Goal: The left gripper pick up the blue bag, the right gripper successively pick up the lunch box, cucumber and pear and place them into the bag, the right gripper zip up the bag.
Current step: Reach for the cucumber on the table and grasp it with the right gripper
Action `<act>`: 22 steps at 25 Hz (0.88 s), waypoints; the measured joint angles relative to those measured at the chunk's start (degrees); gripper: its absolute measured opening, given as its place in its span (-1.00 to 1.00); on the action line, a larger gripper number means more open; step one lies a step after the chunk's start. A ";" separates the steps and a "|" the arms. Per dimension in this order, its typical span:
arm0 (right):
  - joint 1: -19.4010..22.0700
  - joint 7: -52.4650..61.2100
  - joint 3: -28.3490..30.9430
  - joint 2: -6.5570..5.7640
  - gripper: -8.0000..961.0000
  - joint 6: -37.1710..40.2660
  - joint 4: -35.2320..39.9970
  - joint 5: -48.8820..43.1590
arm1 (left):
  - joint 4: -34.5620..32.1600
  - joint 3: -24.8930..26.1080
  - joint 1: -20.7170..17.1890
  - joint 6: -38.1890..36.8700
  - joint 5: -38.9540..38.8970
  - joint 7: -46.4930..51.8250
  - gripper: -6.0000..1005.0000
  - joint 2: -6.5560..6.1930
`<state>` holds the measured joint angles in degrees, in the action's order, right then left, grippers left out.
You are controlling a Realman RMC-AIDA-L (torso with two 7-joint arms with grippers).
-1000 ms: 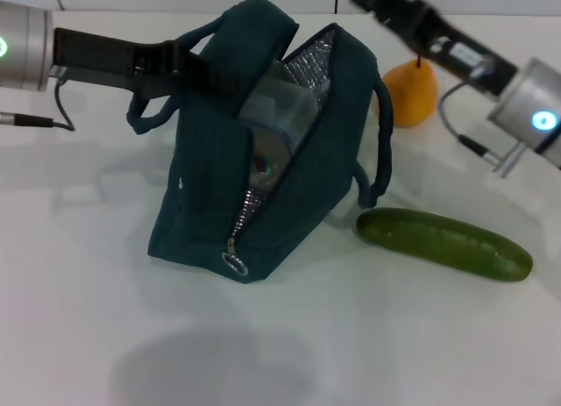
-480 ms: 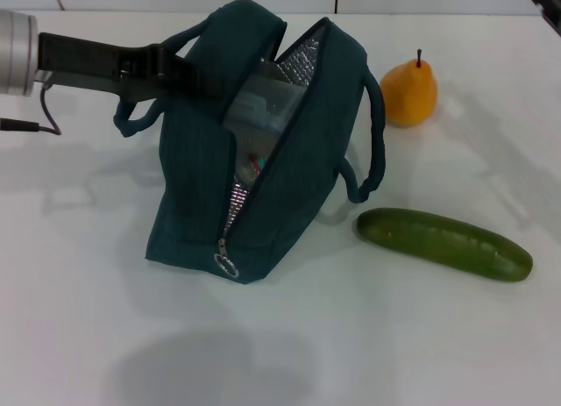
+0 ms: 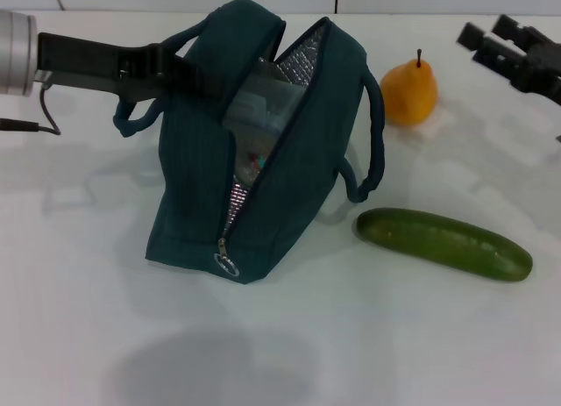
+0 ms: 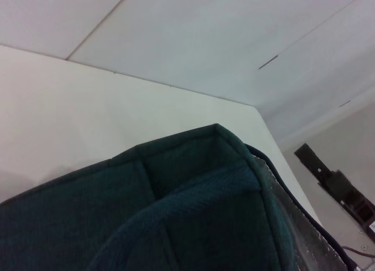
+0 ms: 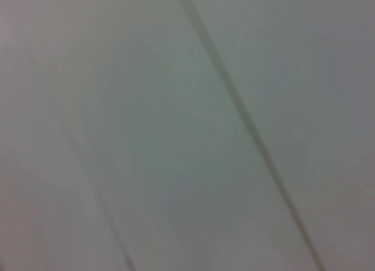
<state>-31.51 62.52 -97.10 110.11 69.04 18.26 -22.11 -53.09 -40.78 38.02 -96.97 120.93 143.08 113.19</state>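
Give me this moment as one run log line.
left pincer: holding blue bag open | lunch box: inside bag | right pincer: open, empty, beyond pear | cucumber: on table, not yet packed

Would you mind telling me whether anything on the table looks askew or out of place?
Only the blue bag leans, tilted toward the left end effector gripping its top edge. The lunch box sits inside; the cucumber and pear lie intact.
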 joint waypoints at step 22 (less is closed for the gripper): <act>-17.33 61.66 35.65 -4.77 0.76 34.55 46.82 -108.86 | 0.01 -0.04 0.86 0.61 0.62 0.24 -0.91 -0.42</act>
<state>-48.84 124.18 -61.45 105.34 103.60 65.08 -130.97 -53.08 -40.82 38.88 -96.37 121.54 143.32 112.77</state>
